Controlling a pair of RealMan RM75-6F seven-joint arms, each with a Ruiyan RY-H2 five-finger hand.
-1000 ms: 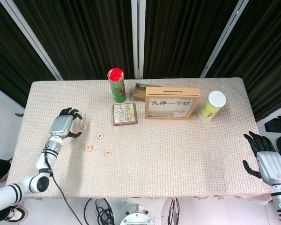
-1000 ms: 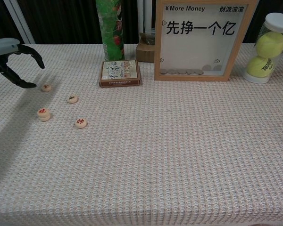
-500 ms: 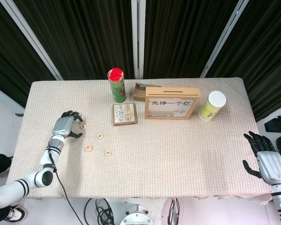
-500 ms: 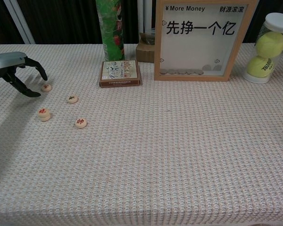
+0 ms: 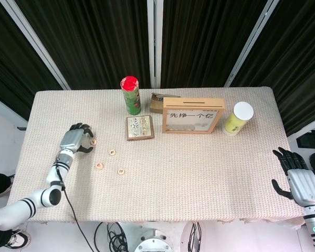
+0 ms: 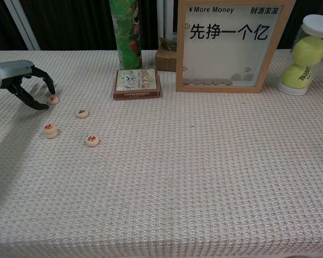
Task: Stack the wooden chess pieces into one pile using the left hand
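While my left hand bracketed the far-left piece with fingers spread and nothing yet grasped, I judged pickup pending: pinch, then lift toward the stack at lower left.

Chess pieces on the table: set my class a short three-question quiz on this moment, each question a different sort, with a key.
1. True or false: the left hand has lifted a chess piece off the table.
2. Which holds tennis balls? A. green can B. clear tube C. wooden frame
3. Fill in: the piece lying nearest the left hand sits beside its ____.

Key: 1 false; 2 B; 3 fingertips.
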